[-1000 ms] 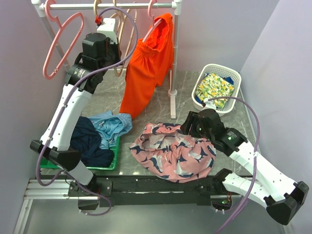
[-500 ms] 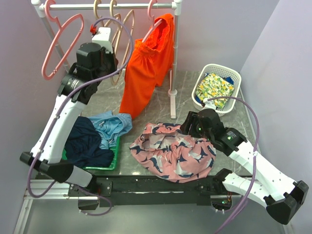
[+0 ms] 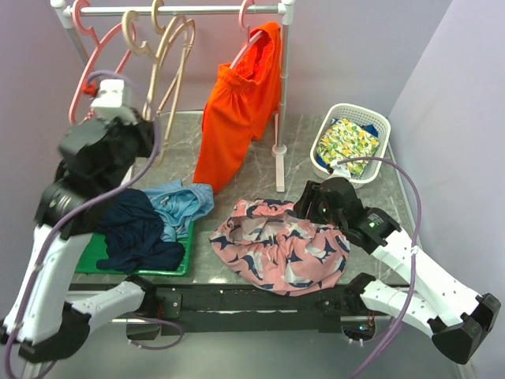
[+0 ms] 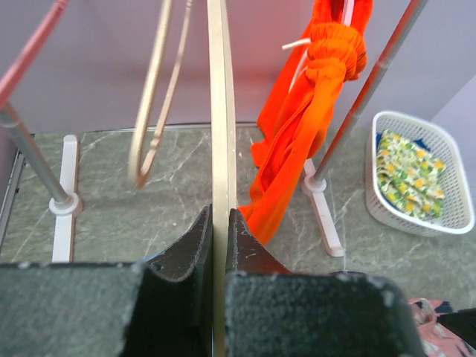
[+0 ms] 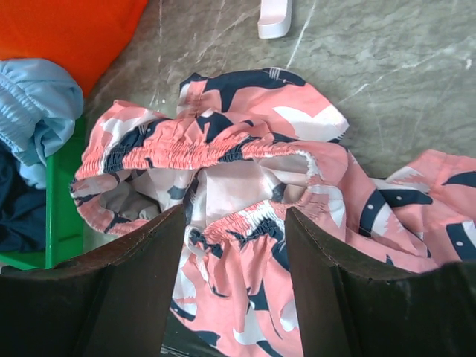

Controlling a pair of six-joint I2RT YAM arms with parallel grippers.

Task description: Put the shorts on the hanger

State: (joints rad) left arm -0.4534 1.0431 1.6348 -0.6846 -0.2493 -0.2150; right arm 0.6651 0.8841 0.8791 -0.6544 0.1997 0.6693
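Nearest the arm bases, the shorts [image 3: 280, 249] lie crumpled on the grey tabletop [image 3: 300, 150], with the right gripper [image 5: 232, 223] poised over their gathered waistband, its jaws spread wide and holding nothing. To the left, a green tray [image 3: 188, 251] holds blue garments [image 3: 177, 201]. Farther back, the left gripper [image 4: 219, 223] has its jaws clenched on the thin edge of the hanger [image 4: 220, 111], raised near the clothes rail [image 3: 197, 10], a second beige hanger [image 4: 152, 97] just beside it, orange shorts [image 3: 237, 118] hanging from the rail and a white basket [image 3: 379, 122] of floral cloth [image 3: 347, 142] at far right
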